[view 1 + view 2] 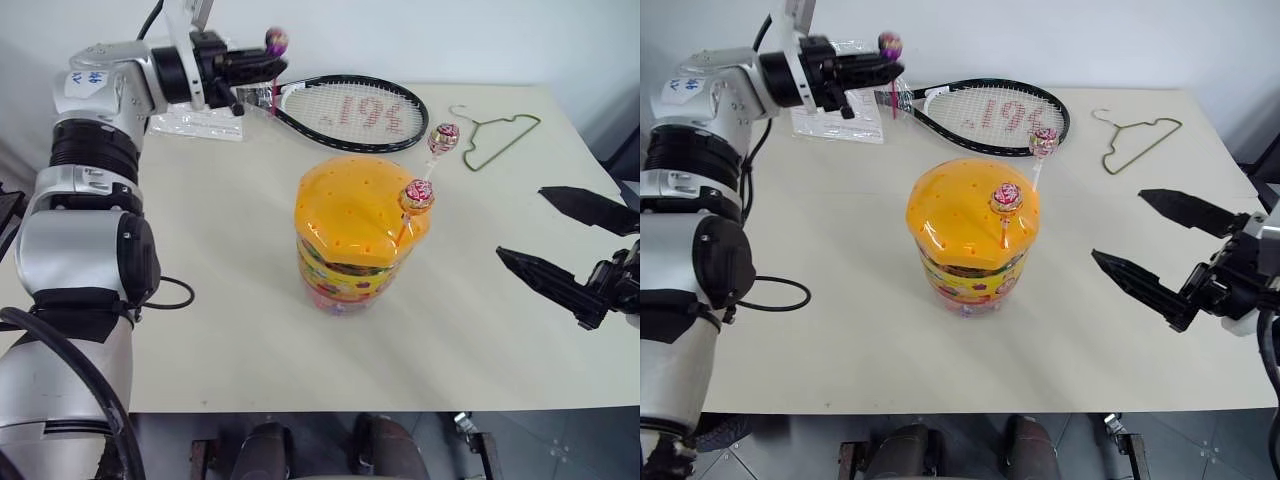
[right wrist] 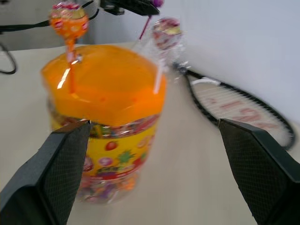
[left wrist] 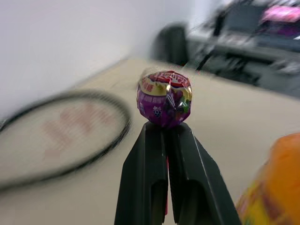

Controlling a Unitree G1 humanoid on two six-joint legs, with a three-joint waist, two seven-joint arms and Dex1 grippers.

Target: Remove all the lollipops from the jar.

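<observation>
Nearest, the right gripper [image 1: 1145, 235] waits with jaws wide; the jar [image 1: 970, 235], at its nine o'clock, holds two upright lollipops [image 1: 1006, 197]. The left gripper [image 1: 262, 68] pinches the purple lollipop [image 1: 276, 41] at the jar's eleven o'clock.

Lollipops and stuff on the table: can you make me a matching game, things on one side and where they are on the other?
Things:
1. purple lollipop
2. orange lollipop
3. green hanger
4. racket

Places:
A. lying flat at the table's far right
B. lying behind the jar
C. standing in the jar's lid
D. pinched in the left gripper

Pairs: 1-D, 2-C, 3-A, 4-B
</observation>
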